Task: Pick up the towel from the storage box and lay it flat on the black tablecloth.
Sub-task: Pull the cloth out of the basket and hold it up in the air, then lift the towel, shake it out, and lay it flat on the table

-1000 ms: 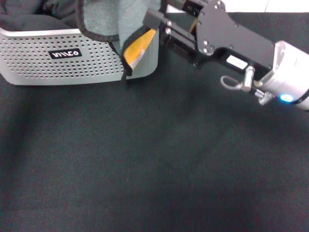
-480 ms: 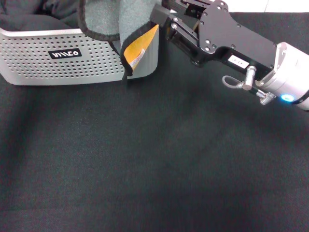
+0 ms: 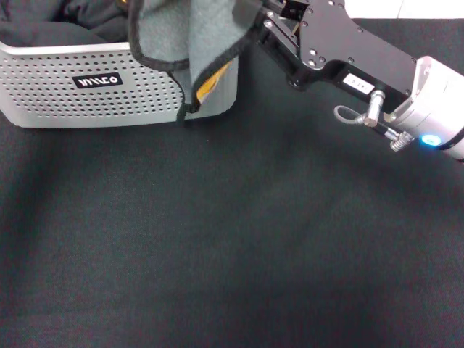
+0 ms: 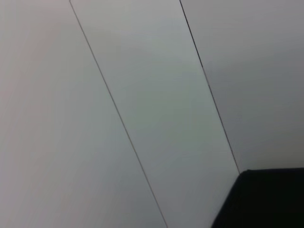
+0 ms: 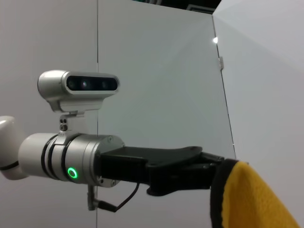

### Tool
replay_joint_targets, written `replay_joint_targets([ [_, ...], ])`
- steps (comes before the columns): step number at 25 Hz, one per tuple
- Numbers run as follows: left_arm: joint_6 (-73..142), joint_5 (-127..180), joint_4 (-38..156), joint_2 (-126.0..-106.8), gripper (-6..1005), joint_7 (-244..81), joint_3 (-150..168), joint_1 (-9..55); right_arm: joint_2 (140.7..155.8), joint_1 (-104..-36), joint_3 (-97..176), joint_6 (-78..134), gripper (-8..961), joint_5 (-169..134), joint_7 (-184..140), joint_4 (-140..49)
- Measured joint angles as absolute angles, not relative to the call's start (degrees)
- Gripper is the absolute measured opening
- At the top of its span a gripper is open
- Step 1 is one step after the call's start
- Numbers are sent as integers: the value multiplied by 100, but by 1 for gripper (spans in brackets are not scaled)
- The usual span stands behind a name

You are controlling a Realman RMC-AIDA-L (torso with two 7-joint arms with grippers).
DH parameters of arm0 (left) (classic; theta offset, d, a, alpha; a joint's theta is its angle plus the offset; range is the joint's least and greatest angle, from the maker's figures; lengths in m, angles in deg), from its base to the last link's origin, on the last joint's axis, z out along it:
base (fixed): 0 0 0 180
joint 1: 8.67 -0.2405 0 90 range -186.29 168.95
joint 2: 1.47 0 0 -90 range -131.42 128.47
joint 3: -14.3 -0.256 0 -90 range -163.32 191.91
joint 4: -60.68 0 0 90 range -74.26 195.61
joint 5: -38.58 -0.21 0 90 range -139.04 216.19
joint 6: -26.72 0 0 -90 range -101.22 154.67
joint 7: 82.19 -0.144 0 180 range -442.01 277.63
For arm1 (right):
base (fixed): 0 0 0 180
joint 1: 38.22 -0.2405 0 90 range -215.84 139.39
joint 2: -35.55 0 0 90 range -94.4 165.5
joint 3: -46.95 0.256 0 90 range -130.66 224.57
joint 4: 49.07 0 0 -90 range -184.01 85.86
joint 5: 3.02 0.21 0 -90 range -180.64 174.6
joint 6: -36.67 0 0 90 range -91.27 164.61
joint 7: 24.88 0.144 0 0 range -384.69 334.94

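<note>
Right gripper (image 3: 250,13) reached in from the right at the far edge of the head view, just beside the right end of the storage box (image 3: 87,90); fingertips hidden behind the cloth, so the opening width cannot be told, but still closing beside the upper part of the towel (image 3: 185,40), which hangs lifted from the left gripper. Towel draped out of the box and over its front right corner, grey-green face toward the camera, black stitched edging running along its border, long axis roughly vertical from the left gripper down to the lower corner. Lower corner pointing down at the box's right front corner, close to the black tablecloth (image 3: 232,239); whether touching it cannot be told. Small patch of the orange-yellow face showing at the right fold near the bottom. Dark charcoal cloths (image 3: 43,25) lying inside the box, behind the towel. In the right wrist view, orange-yellow face of the towel with black edging seen right next to the dark body of a gripper on a silver arm with a green ring light. Left gripper seen only in the right wrist view; left wrist view showing only pale wall panels (image 4: 142,95) and a dark corner.
</note>
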State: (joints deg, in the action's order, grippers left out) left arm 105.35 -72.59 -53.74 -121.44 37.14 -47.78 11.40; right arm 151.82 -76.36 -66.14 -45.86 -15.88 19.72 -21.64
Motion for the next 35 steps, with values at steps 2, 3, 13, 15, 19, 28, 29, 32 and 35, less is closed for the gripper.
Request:
replay_joint_targets([
  [2,10535,-7259,-5325,-12144,9,3712,-4792,1129,15183,-7587,-6610,-4618,221,-1588,1942,-2169],
  [3,10535,-7259,-5309,-12144,10,3711,-4792,1127,15183,-7549,-6608,-4630,216,-1588,1924,-2161],
  [13,10542,-7260,-5198,-12144,15,3696,-4793,1091,15183,-7381,-6591,-4703,17,-1595,1869,-2110],
  [15,10595,-7260,-5103,-12144,16,3672,-4799,1057,15182,-7314,-6540,-4742,16,-1593,1808,-2086],
  [19,10886,-7262,-4783,-12139,27,3436,-4874,950,15153,-7104,-6377,-4952,16,-1625,1687,-2002],
  [28,11035,-6875,-3254,-12157,75,2624,-5362,831,14911,-7057,-5886,-5011,17,-2192,2019,-1608],
  [29,11033,-6751,-3025,-12156,83,2500,-5369,852,14883,-7070,-5712,-4982,17,-2449,2186,-1508],
  [32,11022,-6458,-2463,-12156,83,2127,-5345,906,14824,-7078,-5107,-4874,17,-3458,2838,-1114],
  [35,10975,-6164,-2039,-12152,84,1763,-5322,905,14823,-6933,-4452,-4820,17,-4571,3534,-450],
])
